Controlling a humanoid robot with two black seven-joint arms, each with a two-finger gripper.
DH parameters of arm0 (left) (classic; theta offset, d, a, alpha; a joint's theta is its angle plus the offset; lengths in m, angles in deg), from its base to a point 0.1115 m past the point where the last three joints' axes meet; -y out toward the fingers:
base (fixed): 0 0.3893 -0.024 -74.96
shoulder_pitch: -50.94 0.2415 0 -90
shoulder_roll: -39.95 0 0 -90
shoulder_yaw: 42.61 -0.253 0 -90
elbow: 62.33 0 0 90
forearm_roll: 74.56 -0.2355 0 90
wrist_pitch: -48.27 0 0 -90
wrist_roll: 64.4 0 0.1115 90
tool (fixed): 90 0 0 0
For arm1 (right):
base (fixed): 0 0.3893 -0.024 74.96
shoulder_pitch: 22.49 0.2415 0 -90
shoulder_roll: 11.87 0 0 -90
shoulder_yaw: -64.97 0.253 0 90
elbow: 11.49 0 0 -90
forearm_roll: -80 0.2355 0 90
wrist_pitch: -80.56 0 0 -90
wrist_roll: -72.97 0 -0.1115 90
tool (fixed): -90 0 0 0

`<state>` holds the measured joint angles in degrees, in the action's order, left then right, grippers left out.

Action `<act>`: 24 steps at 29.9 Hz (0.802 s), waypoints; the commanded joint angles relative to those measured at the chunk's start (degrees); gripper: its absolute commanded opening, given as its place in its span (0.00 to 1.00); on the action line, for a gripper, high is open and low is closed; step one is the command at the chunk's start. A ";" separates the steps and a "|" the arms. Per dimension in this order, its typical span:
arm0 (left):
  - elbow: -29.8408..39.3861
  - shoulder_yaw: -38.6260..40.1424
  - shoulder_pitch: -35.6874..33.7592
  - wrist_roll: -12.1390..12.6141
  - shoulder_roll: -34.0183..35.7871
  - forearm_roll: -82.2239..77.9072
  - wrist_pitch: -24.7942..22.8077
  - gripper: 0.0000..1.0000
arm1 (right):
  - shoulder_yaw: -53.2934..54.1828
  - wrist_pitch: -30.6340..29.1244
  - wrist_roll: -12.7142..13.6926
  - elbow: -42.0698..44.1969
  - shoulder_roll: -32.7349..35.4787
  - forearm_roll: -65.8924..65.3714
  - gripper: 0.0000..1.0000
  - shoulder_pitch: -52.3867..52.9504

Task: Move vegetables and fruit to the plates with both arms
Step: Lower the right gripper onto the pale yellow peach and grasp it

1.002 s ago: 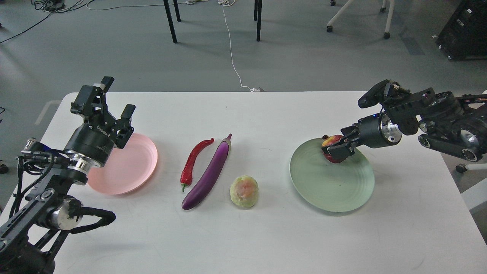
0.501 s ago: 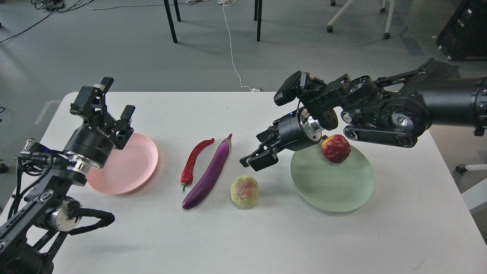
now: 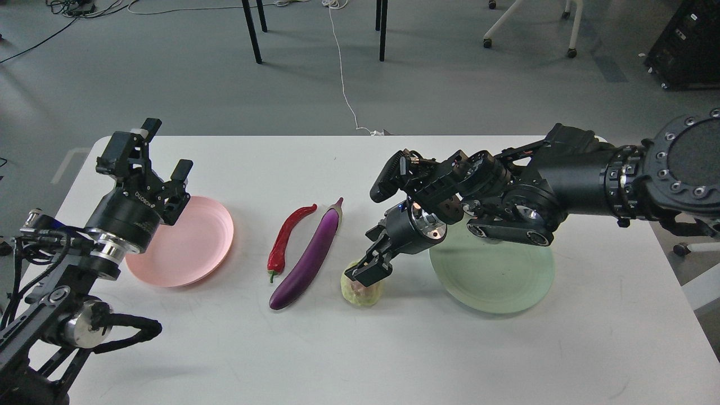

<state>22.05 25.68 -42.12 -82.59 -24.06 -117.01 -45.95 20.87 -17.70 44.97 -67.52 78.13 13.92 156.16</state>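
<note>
A purple eggplant (image 3: 312,256) and a red chili pepper (image 3: 287,236) lie side by side at the table's middle. The bumpy yellow-green fruit (image 3: 363,296) sits to their right. My right gripper (image 3: 368,270) is open, with its fingers down over the top of that fruit. The mint green plate (image 3: 495,275) lies to the right, partly under my right arm. The pomegranate is hidden behind that arm. My left gripper (image 3: 165,149) is open and empty, raised over the far left rim of the pink plate (image 3: 191,247), which is bare.
The white table (image 3: 360,349) ends just behind the plates, with grey floor beyond. Black table legs (image 3: 253,34), a white cable (image 3: 343,84) and a chair base (image 3: 571,34) stand on the floor behind. A black case (image 3: 689,45) is at the far right.
My right gripper let go of the pomegranate on the green plate, then swung left and down onto the yellow-green fruit. My left gripper shifted slightly left.
</note>
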 commanded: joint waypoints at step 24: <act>0.00 0.97 0.34 0.00 0.64 0.09 -0.18 0.98 | -0.99 2.28 0.00 0.31 0.00 4.03 0.91 -3.75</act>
<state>22.05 26.64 -41.78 -82.59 -23.73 -116.92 -46.13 19.96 -15.55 44.97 -67.34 78.13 17.64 152.62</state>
